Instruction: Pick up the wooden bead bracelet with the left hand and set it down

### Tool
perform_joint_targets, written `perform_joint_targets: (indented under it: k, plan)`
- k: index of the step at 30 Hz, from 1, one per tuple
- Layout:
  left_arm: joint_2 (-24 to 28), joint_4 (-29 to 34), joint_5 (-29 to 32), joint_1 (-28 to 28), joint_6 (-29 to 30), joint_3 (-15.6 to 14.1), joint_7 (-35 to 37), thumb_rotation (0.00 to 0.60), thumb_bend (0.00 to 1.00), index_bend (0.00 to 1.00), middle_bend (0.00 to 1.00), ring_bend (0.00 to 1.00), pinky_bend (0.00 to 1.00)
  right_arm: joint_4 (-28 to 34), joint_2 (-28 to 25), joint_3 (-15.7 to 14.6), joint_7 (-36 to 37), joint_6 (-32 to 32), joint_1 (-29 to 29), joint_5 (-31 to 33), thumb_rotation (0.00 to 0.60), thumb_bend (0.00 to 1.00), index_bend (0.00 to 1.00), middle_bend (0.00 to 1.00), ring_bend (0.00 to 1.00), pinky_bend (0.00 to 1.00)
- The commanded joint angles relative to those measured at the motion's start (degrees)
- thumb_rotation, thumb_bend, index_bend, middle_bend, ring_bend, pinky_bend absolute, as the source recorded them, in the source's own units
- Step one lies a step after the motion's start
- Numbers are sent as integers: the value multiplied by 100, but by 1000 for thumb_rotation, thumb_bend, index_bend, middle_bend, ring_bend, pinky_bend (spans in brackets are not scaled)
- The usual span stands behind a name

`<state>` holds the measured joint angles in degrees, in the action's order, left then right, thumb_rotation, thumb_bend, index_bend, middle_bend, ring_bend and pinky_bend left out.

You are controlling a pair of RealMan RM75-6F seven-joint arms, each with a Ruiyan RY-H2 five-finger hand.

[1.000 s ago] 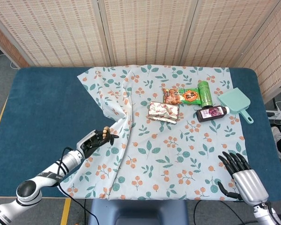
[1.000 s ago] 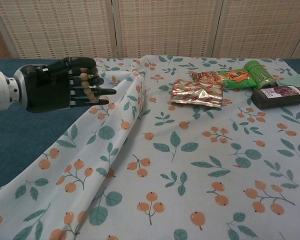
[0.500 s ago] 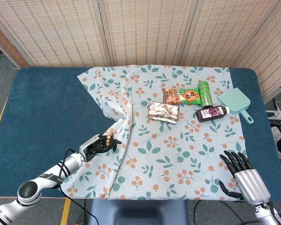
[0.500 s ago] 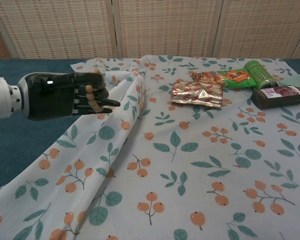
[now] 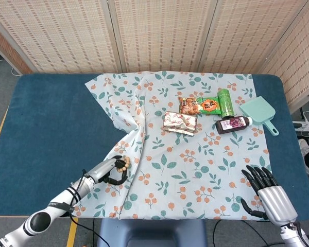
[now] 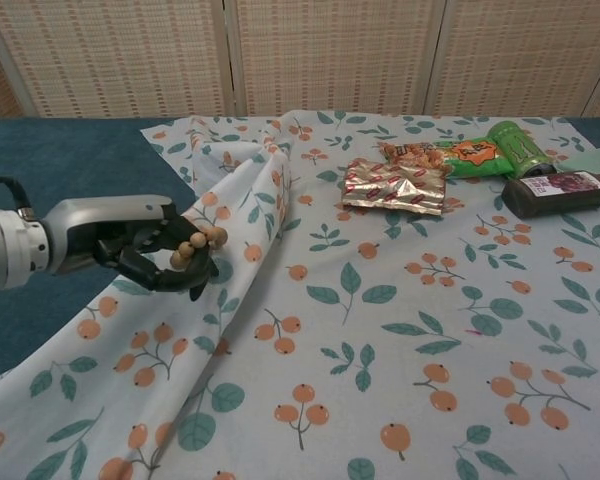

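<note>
From where I stand, the black left hand (image 6: 145,250) has the string of round wooden beads, the bracelet (image 6: 195,245), caught in its curled fingers, palm turned down and low over the white cloth printed with orange berries and green leaves (image 6: 380,330). The beads peek out at the fingertips, just beside the raised fold in the cloth; in the head view they sit at the same spot (image 5: 121,164), near the front left part of the blue counter (image 5: 46,123). Whether the bracelet already touches the cloth I cannot tell.

So the lifting looks done and this is the setting-down step. The next move, I judge, calls for spreading the fingers gently so the loop slips free without snagging, then raising the hand straight off. The fold close by could let the beads roll or catch.

The silver right hand (image 5: 265,193) rests at the front right, fingers spread, holding nothing.
</note>
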<state>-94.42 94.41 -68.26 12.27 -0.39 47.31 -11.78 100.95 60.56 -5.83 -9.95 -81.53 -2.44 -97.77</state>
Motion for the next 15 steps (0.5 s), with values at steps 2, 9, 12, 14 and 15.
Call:
perform_joint_targets:
  k: [2, 9, 12, 14, 15]
  plan:
    - [-153, 89, -828, -39, 548, -459, -368, 600, 702, 444, 545, 238, 0, 4, -10, 0, 10, 6, 0, 11, 277, 367, 0, 0, 0, 0]
    - [-163, -709, -2272, 408, 2014, -1462, -612, 600, 614, 206, 368, 218, 0, 10, -46, 2, 66, -18, 3, 6, 276, 367, 0, 0, 0, 0]
    - [-112, -911, -2661, 580, 2612, -1901, -325, 600, 581, 94, 302, 211, 0, 10, -47, 4, 65, -18, 5, 9, 277, 367, 0, 0, 0, 0]
    - [-58, -1031, -2895, 698, 2996, -2172, -200, 600, 555, 40, 276, 208, 4, 17, -47, 0, 49, -10, 4, 8, 278, 367, 0, 0, 0, 0]
    - [-37, -1090, -2981, 739, 3157, -2276, -185, 600, 535, 25, 264, 204, 8, 19, -47, -1, 44, -12, 7, 6, 278, 367, 0, 0, 0, 0]
